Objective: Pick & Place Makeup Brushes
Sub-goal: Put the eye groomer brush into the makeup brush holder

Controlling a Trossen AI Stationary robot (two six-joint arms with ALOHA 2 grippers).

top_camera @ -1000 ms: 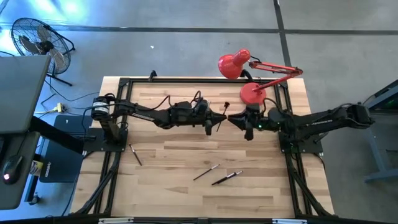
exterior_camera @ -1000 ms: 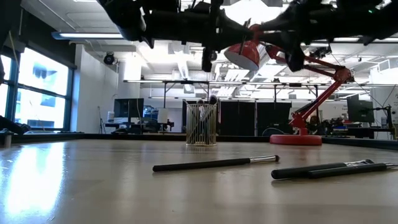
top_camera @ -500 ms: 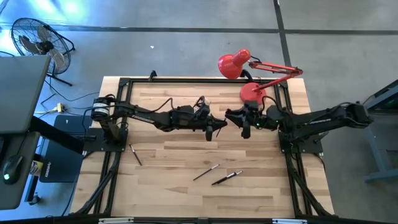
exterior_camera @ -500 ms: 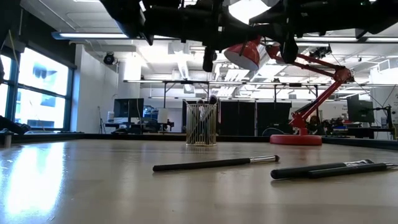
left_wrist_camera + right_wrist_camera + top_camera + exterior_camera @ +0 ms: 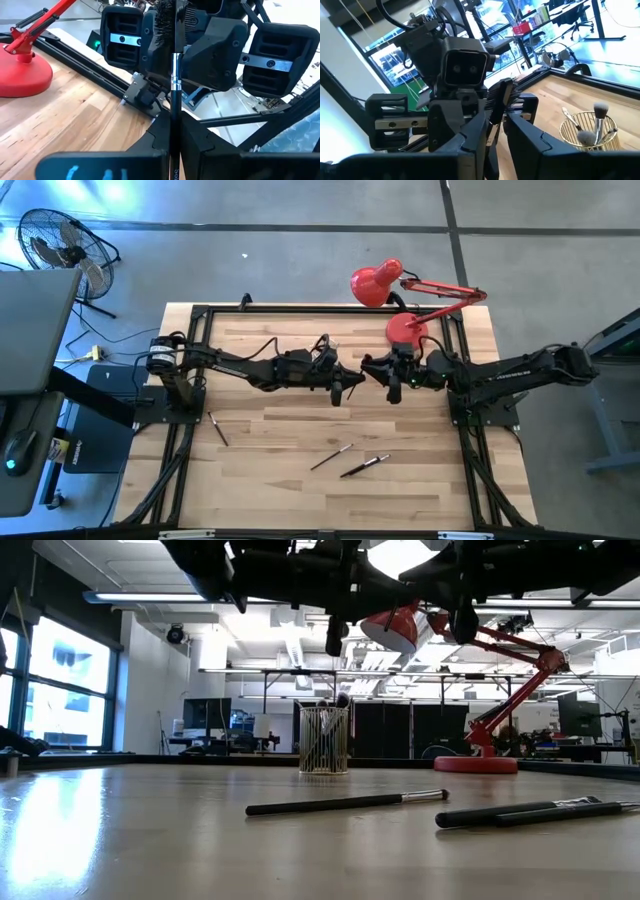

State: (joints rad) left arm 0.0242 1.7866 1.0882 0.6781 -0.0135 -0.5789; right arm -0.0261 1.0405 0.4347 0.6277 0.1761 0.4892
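Near the tabletop's (image 5: 280, 410) left edge: one makeup brush (image 5: 217, 427) lying alone, well apart from the rest. At mid-tabletop, raised above the wood: left gripper (image 5: 349, 380) pinched shut on a dark-handled brush (image 5: 174, 90), bristles pointing toward the other arm. Facing it, tips nearly meeting: right gripper (image 5: 372, 370), fingers (image 5: 470, 137) narrowly parted around that same brush, grip not clearly closed. Below the grippers, nearer the front edge: three more brushes lying flat, two of them close together (image 5: 364, 466). Toward the far side, seen low across the wood: wire cup (image 5: 324, 740) standing upright with brushes inside. Rightmost: red desk lamp (image 5: 405, 330) at the far right corner.
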